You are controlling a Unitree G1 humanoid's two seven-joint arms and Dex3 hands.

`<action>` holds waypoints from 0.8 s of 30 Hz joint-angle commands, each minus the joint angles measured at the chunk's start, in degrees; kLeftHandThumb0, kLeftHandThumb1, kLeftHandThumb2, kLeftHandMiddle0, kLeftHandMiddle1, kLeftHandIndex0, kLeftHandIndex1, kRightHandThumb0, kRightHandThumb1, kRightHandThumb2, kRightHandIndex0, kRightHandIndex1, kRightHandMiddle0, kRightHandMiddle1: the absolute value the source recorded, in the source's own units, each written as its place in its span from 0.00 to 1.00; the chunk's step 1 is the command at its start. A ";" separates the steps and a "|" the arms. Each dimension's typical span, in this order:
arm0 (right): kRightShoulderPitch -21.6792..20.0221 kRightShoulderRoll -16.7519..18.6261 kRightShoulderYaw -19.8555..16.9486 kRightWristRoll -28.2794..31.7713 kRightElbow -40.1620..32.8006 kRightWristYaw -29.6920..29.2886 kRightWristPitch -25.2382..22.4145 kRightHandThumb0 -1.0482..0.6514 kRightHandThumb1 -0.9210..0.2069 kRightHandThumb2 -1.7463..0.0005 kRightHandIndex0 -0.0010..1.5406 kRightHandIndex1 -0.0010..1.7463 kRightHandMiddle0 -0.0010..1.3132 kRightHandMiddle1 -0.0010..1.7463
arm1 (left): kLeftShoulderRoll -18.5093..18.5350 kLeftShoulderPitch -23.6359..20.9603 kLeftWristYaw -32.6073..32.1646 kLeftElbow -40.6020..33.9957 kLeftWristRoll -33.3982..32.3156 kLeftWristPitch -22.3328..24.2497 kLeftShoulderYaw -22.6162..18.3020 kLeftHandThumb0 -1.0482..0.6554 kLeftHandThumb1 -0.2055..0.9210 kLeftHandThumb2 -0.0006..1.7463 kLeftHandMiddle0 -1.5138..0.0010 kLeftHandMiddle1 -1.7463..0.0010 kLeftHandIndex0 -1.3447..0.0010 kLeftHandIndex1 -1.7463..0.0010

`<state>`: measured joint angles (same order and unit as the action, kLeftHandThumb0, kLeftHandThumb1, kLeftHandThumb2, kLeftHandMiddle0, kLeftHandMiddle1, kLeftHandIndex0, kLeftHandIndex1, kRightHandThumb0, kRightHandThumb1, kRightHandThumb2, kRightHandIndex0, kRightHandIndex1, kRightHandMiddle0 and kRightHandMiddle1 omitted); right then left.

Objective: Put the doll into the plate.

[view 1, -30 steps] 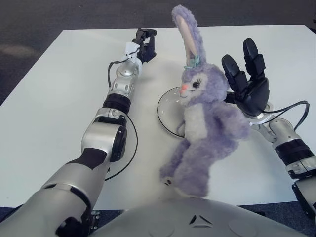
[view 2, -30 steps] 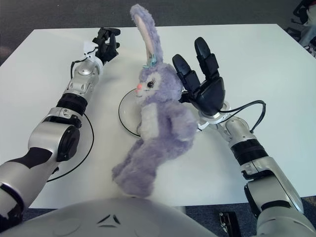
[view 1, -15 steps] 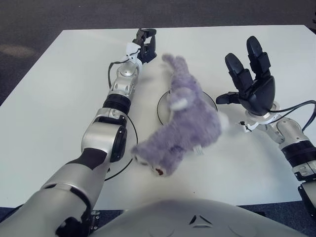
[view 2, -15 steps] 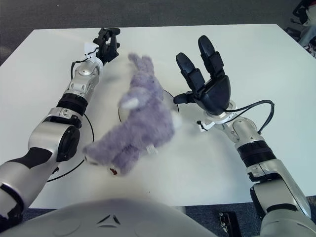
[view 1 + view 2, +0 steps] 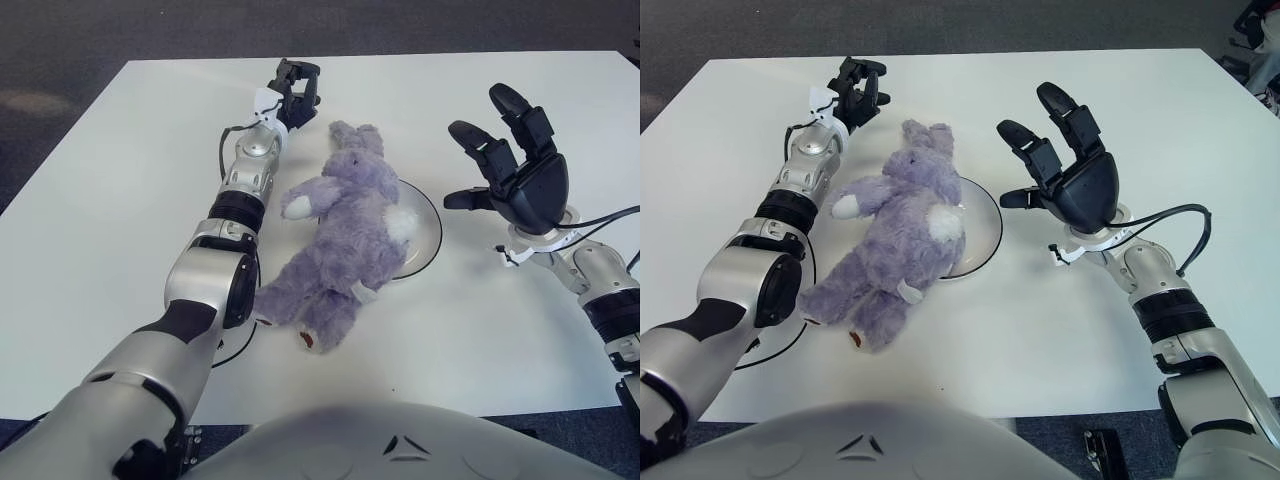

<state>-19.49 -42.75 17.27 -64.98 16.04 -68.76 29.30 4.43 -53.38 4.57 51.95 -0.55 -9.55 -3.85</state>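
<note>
Doll point(image 5: 340, 245) facedown, half across plate point(image 5: 425, 235), left of spread right hand point(image 5: 520, 170).

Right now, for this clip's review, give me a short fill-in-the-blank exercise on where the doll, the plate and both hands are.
1. The purple doll lies face ____ , partly over the plate.
2. The right hand is raised with its fingers ____ , holding nothing.
3. The doll's legs lie on the ____, off the plate.
4. The left hand shows beyond the doll's ____ .

Missing words: down; spread; table; head
</note>
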 commanded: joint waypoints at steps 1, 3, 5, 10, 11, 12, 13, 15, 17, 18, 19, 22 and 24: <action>0.09 -0.21 -0.70 -0.56 0.27 -0.28 -1.49 0.22 0.06 0.63 0.11 0.67 0.06 0.92 | 0.07 0.66 0.71 -0.12 -0.54 -0.99 -0.34 0.59 0.90 0.36 0.73 0.15 0.90 0.00; 0.31 -0.27 -0.82 -0.22 0.07 0.37 -2.09 0.31 0.08 0.62 0.13 0.70 0.13 0.96 | 0.19 0.75 0.74 -0.31 -0.23 -1.06 -0.03 0.60 0.86 0.40 0.72 0.15 0.88 0.00; 0.41 -0.30 -0.81 -0.05 -0.06 0.62 -2.50 0.36 0.11 0.60 0.14 0.73 0.18 0.98 | 0.27 0.81 0.72 -0.43 -0.03 -1.08 0.16 0.61 0.82 0.43 0.71 0.14 0.86 0.00; 0.30 -0.20 -0.81 -0.05 -0.01 0.29 -3.34 0.39 0.14 0.58 0.15 0.76 0.21 1.00 | 0.56 0.87 0.58 -0.50 0.58 -1.06 0.69 0.61 0.78 0.46 0.70 0.14 0.84 0.00; 0.24 -0.18 -0.79 -0.08 0.04 0.18 -3.46 0.39 0.14 0.58 0.15 0.76 0.22 1.00 | 0.61 0.86 0.57 -0.49 0.68 -1.04 0.78 0.61 0.77 0.47 0.70 0.13 0.83 0.00; 0.19 -0.19 -0.79 -0.09 0.07 0.14 -3.61 0.39 0.14 0.58 0.15 0.76 0.22 1.00 | 0.66 0.86 0.58 -0.48 0.76 -1.03 0.85 0.61 0.77 0.48 0.70 0.13 0.83 0.00; 0.16 -0.20 -0.77 -0.09 0.09 0.13 -3.71 0.39 0.15 0.57 0.15 0.76 0.22 1.00 | 0.69 0.86 0.59 -0.48 0.82 -1.02 0.90 0.61 0.76 0.48 0.70 0.13 0.83 0.00; 0.08 -0.40 -0.92 0.10 0.08 0.52 -3.89 0.40 0.15 0.57 0.15 0.76 0.22 1.00 | 0.74 0.89 0.65 -0.50 0.91 -1.06 0.97 0.61 0.75 0.49 0.69 0.13 0.82 0.00; -0.09 -0.81 -1.35 0.69 0.08 1.31 -3.93 0.40 0.14 0.58 0.15 0.76 0.22 1.00 | 0.76 0.92 0.68 -0.53 1.01 -1.09 1.00 0.61 0.75 0.49 0.69 0.13 0.82 0.00; -0.23 -1.03 -1.67 1.11 0.07 1.91 -3.95 0.40 0.14 0.58 0.15 0.76 0.22 1.00 | 0.78 0.94 0.69 -0.56 1.07 -1.07 1.02 0.61 0.75 0.50 0.69 0.13 0.82 0.00; -0.32 -1.17 -1.90 1.40 0.06 2.33 -3.97 0.40 0.13 0.59 0.15 0.76 0.21 1.00 | 0.79 0.95 0.69 -0.58 1.10 -1.05 1.03 0.61 0.75 0.50 0.69 0.12 0.82 0.00; -0.30 -1.24 -2.50 1.99 -0.15 3.93 -4.37 0.40 0.10 0.61 0.15 0.76 0.20 1.00 | 0.82 1.02 0.72 -0.67 1.17 -1.00 1.08 0.61 0.74 0.50 0.69 0.12 0.82 0.00; -0.15 -1.18 -2.85 2.28 -0.33 4.98 -4.66 0.40 0.08 0.63 0.15 0.76 0.19 1.00 | 0.84 1.07 0.73 -0.73 1.19 -0.99 1.11 0.61 0.74 0.50 0.69 0.12 0.82 0.00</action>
<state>-19.24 -43.22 15.63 -63.82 16.06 -65.32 25.43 4.63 -53.28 4.71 51.75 0.47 -9.92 -2.90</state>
